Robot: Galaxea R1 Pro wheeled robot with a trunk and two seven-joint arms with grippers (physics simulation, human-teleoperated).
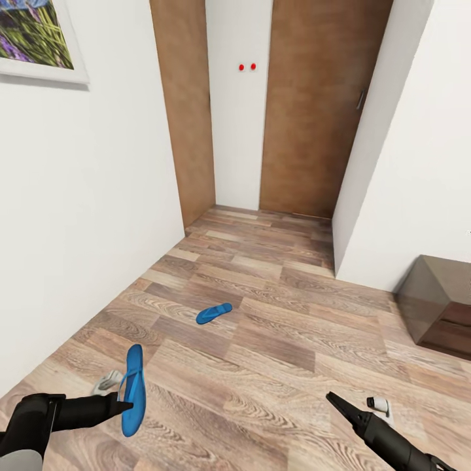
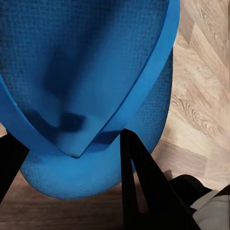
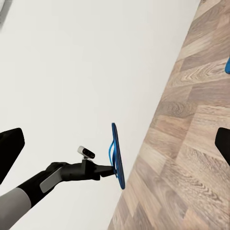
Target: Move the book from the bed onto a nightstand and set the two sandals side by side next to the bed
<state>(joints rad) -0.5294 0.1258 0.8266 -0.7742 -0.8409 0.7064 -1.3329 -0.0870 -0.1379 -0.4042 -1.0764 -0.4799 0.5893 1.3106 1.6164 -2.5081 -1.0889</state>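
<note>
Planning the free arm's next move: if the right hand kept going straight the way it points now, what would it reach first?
Probably the sandal held on edge by the left hand, near the middle of the right wrist view; behind it is the white wall. Depth is uncertain.

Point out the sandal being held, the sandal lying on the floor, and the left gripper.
Held sandal (image 1: pixel 134 386): head view, middle of its sole.
Floor sandal (image 1: pixel 214 313): head view, middle of its sole.
Left gripper (image 1: pixel 124 405): head view, at the fingertips pinching the held sandal.

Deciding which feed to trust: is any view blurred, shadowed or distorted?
Head view: sharp, evenly lit, walls bowed by wide-angle lens. Left wrist view: the held sandal close up, soft, with dark shadow under its strap. Right wrist view: clear; left gripper crisp.
</note>
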